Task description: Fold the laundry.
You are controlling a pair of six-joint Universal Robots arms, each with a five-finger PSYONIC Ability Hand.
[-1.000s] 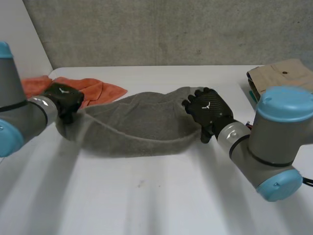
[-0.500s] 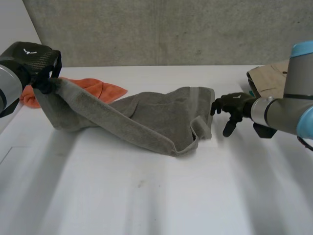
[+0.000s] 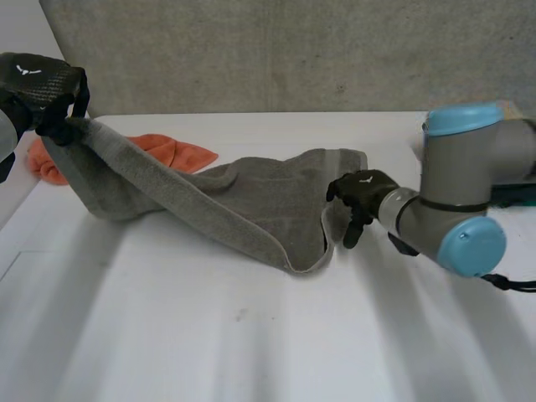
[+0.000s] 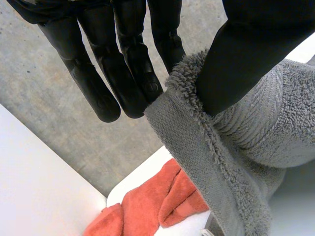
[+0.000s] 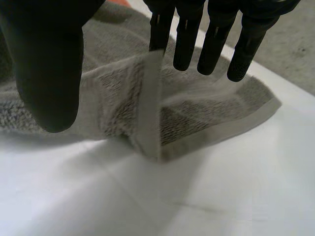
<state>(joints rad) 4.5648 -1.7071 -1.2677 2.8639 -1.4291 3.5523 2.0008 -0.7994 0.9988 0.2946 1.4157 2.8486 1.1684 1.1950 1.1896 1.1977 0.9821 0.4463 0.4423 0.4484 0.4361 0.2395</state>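
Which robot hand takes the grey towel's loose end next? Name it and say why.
Right. The right robot hand hangs open just at the grey towel's crumpled loose end on the table, while the left robot hand is pinching the opposite corner, raised.

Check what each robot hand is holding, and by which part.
Left robot hand pinches the grey towel at the edge of one end, between thumb and fingers. Right robot hand is open at the towel's other end, holding nothing.

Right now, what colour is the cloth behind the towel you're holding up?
The cloth is orange, plainest in the head view, behind the grey towel.
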